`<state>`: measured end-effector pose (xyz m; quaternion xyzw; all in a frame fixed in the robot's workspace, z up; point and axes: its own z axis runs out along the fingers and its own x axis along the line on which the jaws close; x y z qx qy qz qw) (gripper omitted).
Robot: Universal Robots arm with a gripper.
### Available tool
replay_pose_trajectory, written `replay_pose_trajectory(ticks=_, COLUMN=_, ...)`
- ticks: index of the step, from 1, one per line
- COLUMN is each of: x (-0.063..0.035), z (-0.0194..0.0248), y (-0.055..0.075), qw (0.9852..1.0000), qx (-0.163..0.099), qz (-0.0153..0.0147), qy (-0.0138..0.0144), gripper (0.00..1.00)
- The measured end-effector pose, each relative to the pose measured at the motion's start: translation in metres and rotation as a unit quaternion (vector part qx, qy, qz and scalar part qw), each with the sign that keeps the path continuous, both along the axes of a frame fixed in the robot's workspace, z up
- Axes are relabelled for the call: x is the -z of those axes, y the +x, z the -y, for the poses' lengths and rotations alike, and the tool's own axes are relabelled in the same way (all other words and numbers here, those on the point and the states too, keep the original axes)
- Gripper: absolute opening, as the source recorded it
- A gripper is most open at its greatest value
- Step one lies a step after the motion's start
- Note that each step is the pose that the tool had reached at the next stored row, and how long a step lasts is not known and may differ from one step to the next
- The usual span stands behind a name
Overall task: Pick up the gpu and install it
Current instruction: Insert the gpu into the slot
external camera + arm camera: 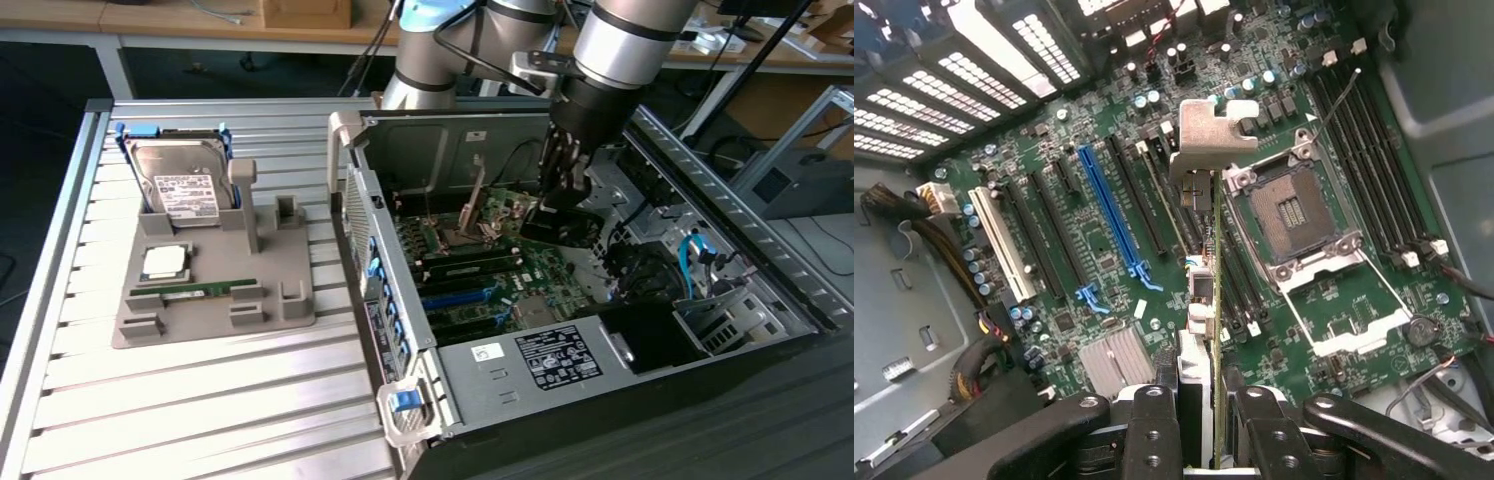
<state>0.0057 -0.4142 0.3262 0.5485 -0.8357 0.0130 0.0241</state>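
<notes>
The gripper (558, 198) is clamped on the gpu (561, 228), holding it on edge inside the open computer case (395, 300). Straight beneath the fingers (1154, 430) lies the green motherboard (1099, 260). The card's silvery bracket (1209, 135) points away from them, with the blue slot (1116, 215) to one side and the processor socket (1292, 212) to the other

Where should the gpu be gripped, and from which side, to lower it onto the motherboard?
Grip the gpu on its two flat faces, near the edge farthest from the motherboard, coming from the side opposite the board. The card is thin and stands edge-on to the board, so this likely leaves its slot edge and silvery bracket free. The gripper holds it so now.
</notes>
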Motion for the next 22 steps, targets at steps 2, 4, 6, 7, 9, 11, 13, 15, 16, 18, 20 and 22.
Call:
replay_pose_trajectory(ticks=2, x=0.0, z=0.0, y=0.0, qw=1.0, qx=-0.002, qz=0.0, qy=0.0, gripper=0.27)
replay_pose_trajectory(ticks=4, x=0.0, z=0.0, y=0.0, qw=1.0, qx=-0.006, qz=0.0, qy=0.0, gripper=0.27)
replay_pose_trajectory(ticks=6, x=0.0, z=0.0, y=0.0, qw=1.0, qx=-0.009, qz=0.0, qy=0.0, gripper=0.27)
replay_pose_trajectory(ticks=7, x=0.0, z=0.0, y=0.0, qw=0.9999, qx=-0.011, qz=0.0, qy=0.0, gripper=0.27)
replay_pose_trajectory(ticks=9, x=0.0, z=0.0, y=0.0, qw=0.9999, qx=-0.014, qz=0.0, qy=0.0, gripper=0.27)
replay_pose_trajectory(ticks=11, x=0.0, z=0.0, y=0.0, qw=0.9999, qx=-0.017, qz=0.0, qy=0.0, gripper=0.27)
replay_pose_trajectory(ticks=13, x=0.0, z=0.0, y=0.0, qw=0.9998, qx=-0.019, qz=0.0, qy=0.0, gripper=0.27)
replay_pose_trajectory(ticks=15, x=0.0, z=0.0, y=0.0, qw=0.9997, qx=-0.023, qz=0.0, qy=0.0, gripper=0.27)
replay_pose_trajectory(ticks=16, x=0.0, z=0.0, y=0.0, qw=0.9997, qx=-0.025, qz=0.0, qy=0.0, gripper=0.27)
replay_pose_trajectory(ticks=18, x=0.0, z=0.0, y=0.0, qw=0.9996, qx=-0.027, qz=0.0, qy=0.0, gripper=0.27)
replay_pose_trajectory(ticks=20, x=0.0, z=0.0, y=0.0, qw=0.9995, qx=-0.03, qz=0.0, qy=0.0, gripper=0.27)
replay_pose_trajectory(ticks=22, x=0.0, z=0.0, y=0.0, qw=0.9995, qx=-0.033, qz=0.0, qy=0.0, gripper=0.27)
